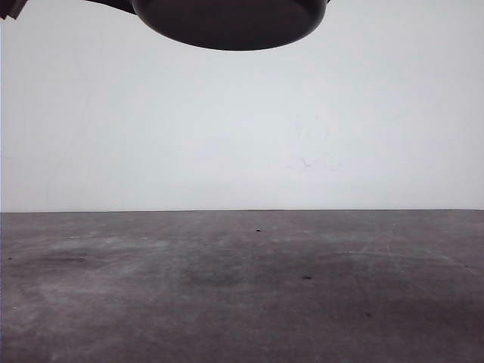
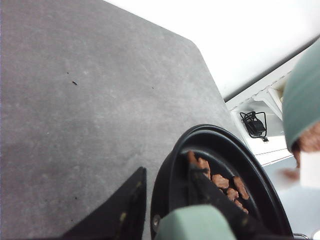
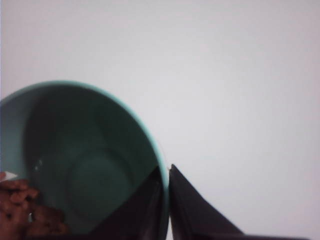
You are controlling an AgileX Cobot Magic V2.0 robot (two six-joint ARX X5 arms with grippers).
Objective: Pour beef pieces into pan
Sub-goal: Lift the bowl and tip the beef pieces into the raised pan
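From the front, the dark underside of the pan (image 1: 231,23) hangs high over the near part of the grey table (image 1: 242,287), well clear of it, toward the middle and a little left. From that and the wrist views I judge that I am carrying it in the air rather than resting it.

Through my left wrist camera, my left gripper (image 2: 165,207) is clenched on the pan, one finger inside the black rim and one outside it. A scatter of beef pieces (image 2: 220,182) already lies on the pan floor. Just beyond the pan's rim looms the ribbed teal outside of the bowl (image 2: 305,95), with a blurred reddish patch at its lip.

Through my right wrist camera, my right gripper (image 3: 166,200) is pinched on the wall of the teal bowl (image 3: 90,165), one finger inside and one outside. The remaining beef pieces (image 3: 25,210) are heaped at the lower edge of the bowl.

So the pour looks partly done. To finish it well I should hold the pan level and steady, bring the bowl's lip above the pan's middle, and tip gradually so the chunks slide rather than bounce over the rim.
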